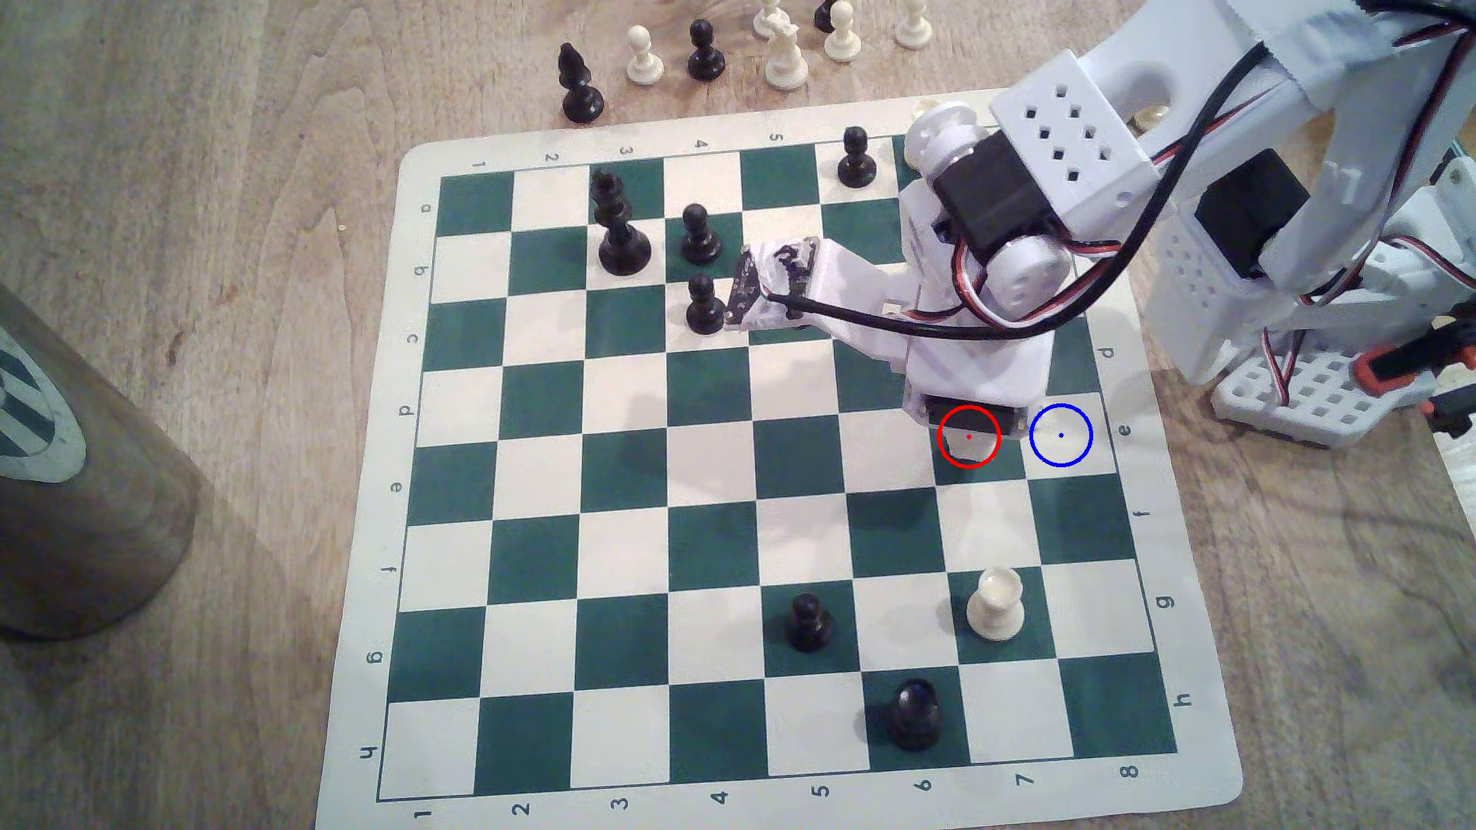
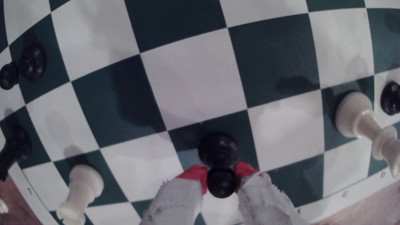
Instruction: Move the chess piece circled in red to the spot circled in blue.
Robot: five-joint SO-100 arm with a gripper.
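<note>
Gripper (image 2: pixel 221 173) sits low over the red-ringed green square, in the board's (image 1: pixel 415 766) rank-e row, second file in from the edge numbered 8. In the exterior view the arm's body covers that square, so the pawn itself is hidden there.

Wrist view: the black pawn (image 2: pixel 218 149) stands with its base on the green square. Its ball head lies between the two red-tipped fingertips (image 2: pixel 194 173), which flank it closely on both sides. Jaws are narrowed to about the head's width. Contact looks likely on both sides, but I cannot tell whether they are clamped firm or just touching.

Progress, as judged: the approach is done and the grasp is at or near closure. The pawn base looks planted on its start square, so no lift yet. Left to do: confirm the grip, lift, carry one square toward the file-8 edge, and set down on the blue-ringed cream square (image 1: pixel 1061 435). That square is bare and next to the start square.

Orientation: the pawn is upright, its long axis vertical to the board, head up and flared base down. It is a round piece, so it has no facing direction. No tilt is evident.

A white piece (image 1: pixel 995 605) stands toward the h edge, well apart from the path.
</note>
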